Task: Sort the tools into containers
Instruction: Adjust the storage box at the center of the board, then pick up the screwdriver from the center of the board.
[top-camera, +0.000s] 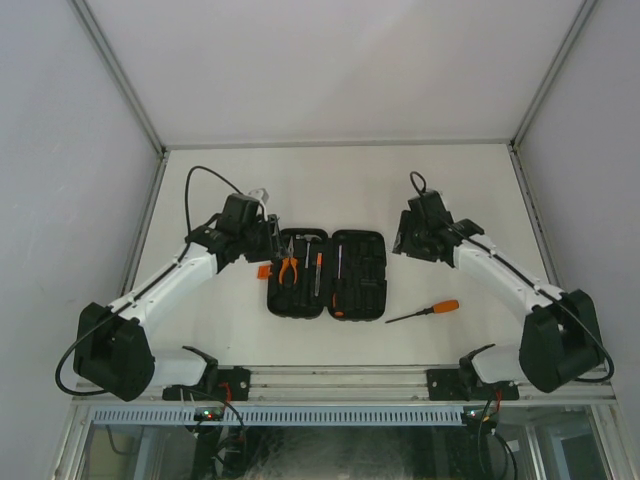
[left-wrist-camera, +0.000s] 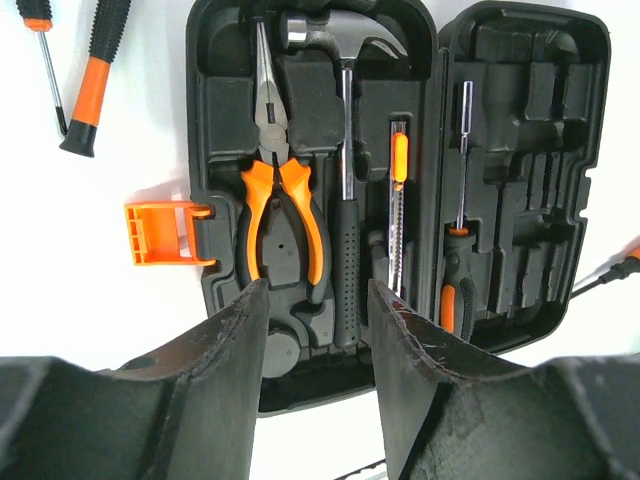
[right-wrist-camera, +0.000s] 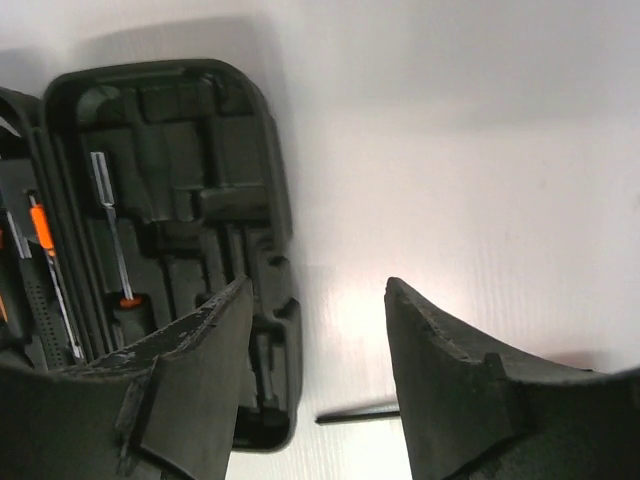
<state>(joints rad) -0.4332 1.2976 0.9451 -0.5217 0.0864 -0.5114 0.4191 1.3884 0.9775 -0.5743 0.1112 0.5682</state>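
Case (top-camera: 327, 275) open flat in the top view. There the left claw (top-camera: 272, 238) hangs at the case's far left corner and the right claw (top-camera: 402, 240) just off its far right corner. Can't tell how far either is open from here. One screwdriver (top-camera: 425, 311) lies loose off the case's near right corner, not yet sorted.

Left wrist view: jaws part open, holding nothing, over the case's left half. The pliers (left-wrist-camera: 280, 215) and hammer (left-wrist-camera: 345, 190) already sit in slots there. Two more screwdrivers (left-wrist-camera: 92, 78) lie loose off the case's latch (left-wrist-camera: 155, 233) side. Risk: coming straight down knocks seated tools out, or snags the latch and drags the case.

Right wrist view: jaws wide, empty, beside the case's right half. Only the loose screwdriver's tip shows, near the case's edge. Risk: the thin shaft lies flat, so fingers may skid over it or roll it away. Closing close to the rim could shove the case.
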